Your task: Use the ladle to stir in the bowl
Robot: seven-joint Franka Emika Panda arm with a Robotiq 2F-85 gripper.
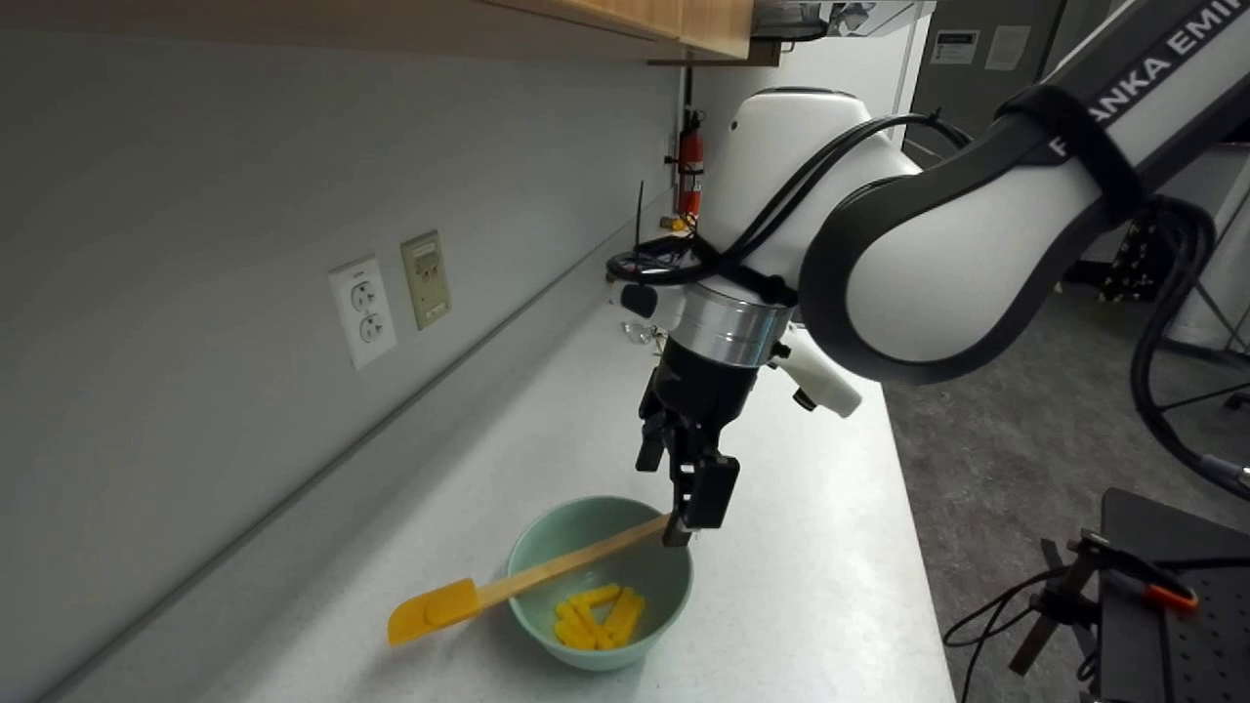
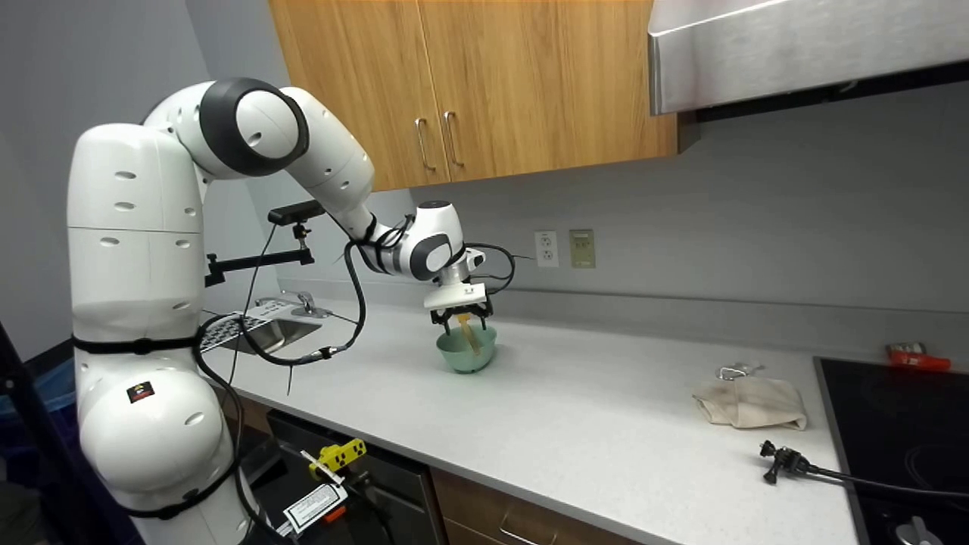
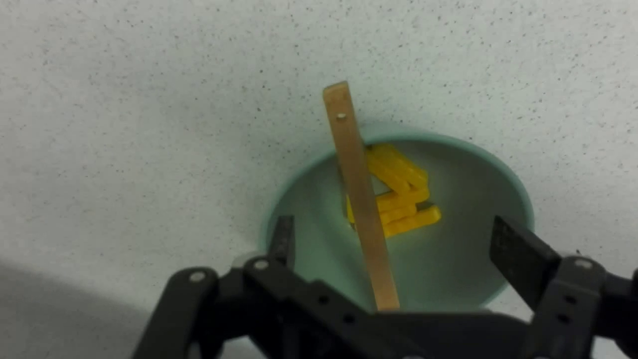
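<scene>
Lettering on the arm [image 1: 937, 273] reads "F", then "ANKA EMI", a strap [image 1: 1074, 137] covering what stands between and the view's edge cutting off the rest; print on a tag [image 2: 316, 506] is too small to read. The ladle [image 1: 439, 610] lies across the bowl [image 1: 576, 527], head past the rim; in the wrist view it runs under the claw [image 3: 391, 224], head out of sight, its handle partly covering the yellow pieces [image 3: 398, 164]. The claw's fingers stand wide apart, either side of the handle, gripping nothing.
</scene>
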